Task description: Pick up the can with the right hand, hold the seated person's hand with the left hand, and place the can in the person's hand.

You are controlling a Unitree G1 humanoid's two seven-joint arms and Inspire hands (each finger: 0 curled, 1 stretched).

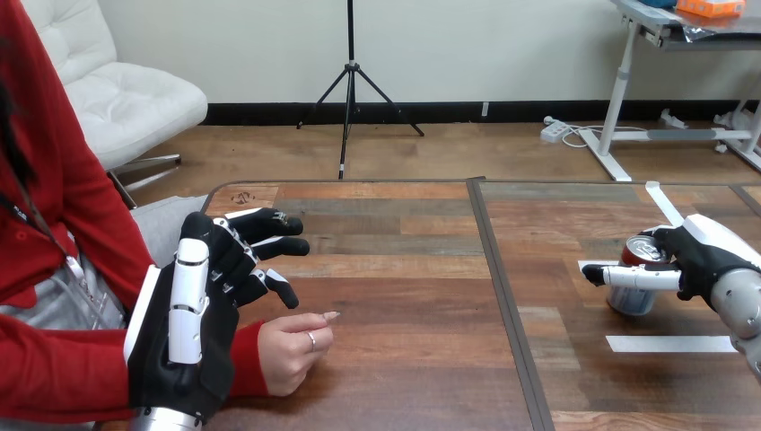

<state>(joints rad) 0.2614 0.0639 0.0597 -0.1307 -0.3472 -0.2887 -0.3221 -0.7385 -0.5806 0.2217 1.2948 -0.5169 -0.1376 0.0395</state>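
Can (634, 299) with a red top and silver body, standing on the table (404, 269) well to the right of the table's dark seam (504, 296). The right hand (704, 260) is open around the can: its thumb lies across the front and its fingers curl round the far side. Left of the seam, the left hand (188, 332) is raised with its fingers loosely spread and holds nothing. The person's hand (292, 348) rests on the table just beside it, nearer the seam.

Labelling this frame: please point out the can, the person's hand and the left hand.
can (633, 302), head view, lower side wall.
person's hand (290, 352), head view, its middle.
left hand (184, 346), head view, its back.
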